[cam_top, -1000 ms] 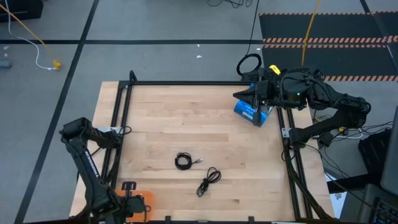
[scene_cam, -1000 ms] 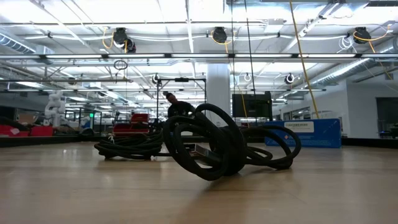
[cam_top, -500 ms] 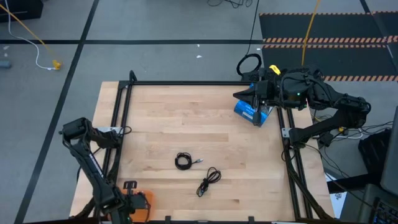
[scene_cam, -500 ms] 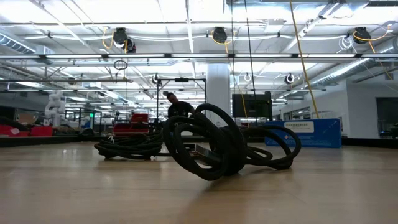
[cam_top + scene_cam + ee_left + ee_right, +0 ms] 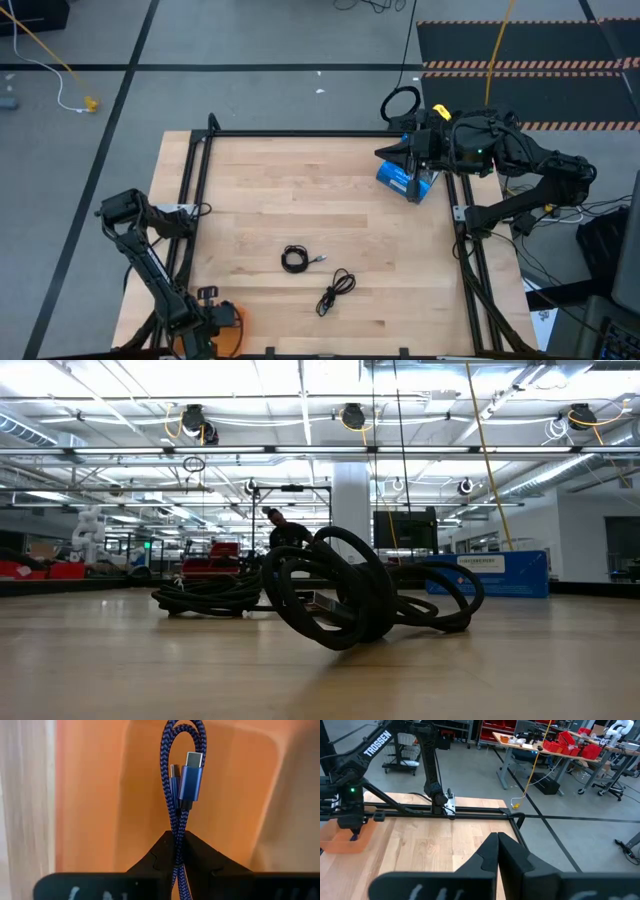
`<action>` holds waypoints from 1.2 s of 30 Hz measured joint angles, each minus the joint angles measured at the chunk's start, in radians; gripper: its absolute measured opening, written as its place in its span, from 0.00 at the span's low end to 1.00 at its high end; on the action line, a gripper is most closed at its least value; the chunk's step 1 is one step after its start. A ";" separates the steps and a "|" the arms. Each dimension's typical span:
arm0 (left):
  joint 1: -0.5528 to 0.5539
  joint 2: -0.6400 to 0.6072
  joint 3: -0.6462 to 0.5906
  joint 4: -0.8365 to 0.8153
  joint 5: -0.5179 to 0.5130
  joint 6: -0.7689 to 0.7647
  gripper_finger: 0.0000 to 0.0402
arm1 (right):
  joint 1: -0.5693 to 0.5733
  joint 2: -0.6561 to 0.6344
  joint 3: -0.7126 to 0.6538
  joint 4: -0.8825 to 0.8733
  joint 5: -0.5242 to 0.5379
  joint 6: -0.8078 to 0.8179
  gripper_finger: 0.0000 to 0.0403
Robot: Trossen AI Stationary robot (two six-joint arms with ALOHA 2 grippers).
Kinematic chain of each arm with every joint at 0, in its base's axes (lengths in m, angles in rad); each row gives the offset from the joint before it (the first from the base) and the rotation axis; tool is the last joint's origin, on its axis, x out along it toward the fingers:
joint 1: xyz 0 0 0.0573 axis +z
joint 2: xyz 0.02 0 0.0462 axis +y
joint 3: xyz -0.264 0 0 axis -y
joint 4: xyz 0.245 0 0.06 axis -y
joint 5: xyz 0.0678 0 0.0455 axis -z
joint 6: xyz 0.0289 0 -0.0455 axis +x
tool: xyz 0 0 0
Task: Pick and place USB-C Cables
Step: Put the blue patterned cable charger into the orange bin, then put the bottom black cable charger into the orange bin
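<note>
The purplish-blue braided USB-C cable (image 5: 182, 765) is folded, and my left gripper (image 5: 178, 845) is shut on it above an orange tray (image 5: 100, 795) at the table's near-left corner (image 5: 228, 322). The tight black coil (image 5: 295, 259) lies flat on the wood near the table's middle. The loose black bundle (image 5: 336, 290) lies just right of it, nearer the near edge. In the low view the bundle (image 5: 330, 600) stands in front and the coil (image 5: 205, 596) behind it. My right gripper (image 5: 498, 845) is shut and empty, waiting by the far-right corner (image 5: 385, 152). My left gripper pinches the folded blue cable between its two fingertips (image 5: 162, 851), holding several strands side by side (image 5: 178, 827). The fingers point down from above and lie along the strands. The fold's loop (image 5: 182, 732) and both plugs (image 5: 191, 775) reach past the fingertips over the orange tray. Whether they touch the tray, I cannot tell.
A blue packaged box (image 5: 405, 180) lies under the right arm near the far-right corner, also seen as a box (image 5: 490, 573) in the low view. A black frame rail (image 5: 320, 134) runs around the table. Bare wood lies between the cables and the tray.
My left arm has moved down, lowering the blue cable toward the orange tray. The black cables and my right arm have kept still.
</note>
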 joint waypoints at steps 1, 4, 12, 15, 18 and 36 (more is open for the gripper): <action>0.000 0.000 0.000 -0.001 0.000 -0.015 0.11 | 0.000 0.000 0.000 0.000 0.000 0.000 0.00; 0.000 0.000 0.000 -0.002 0.001 -0.060 0.19 | 0.000 0.000 0.000 0.000 0.000 0.000 0.00; 0.013 0.000 0.010 -0.002 0.095 -0.098 0.36 | 0.000 0.000 0.000 0.000 0.000 0.000 0.00; 0.030 -0.019 0.012 -0.001 0.143 -0.116 0.37 | 0.000 0.000 0.000 0.000 0.000 0.000 0.00; 0.054 -0.060 0.013 0.001 0.166 -0.129 0.35 | 0.000 0.000 0.000 0.000 0.000 0.000 0.00; 0.183 -0.412 0.014 -0.141 0.199 -0.105 0.02 | 0.000 0.000 0.000 0.000 0.000 0.000 0.00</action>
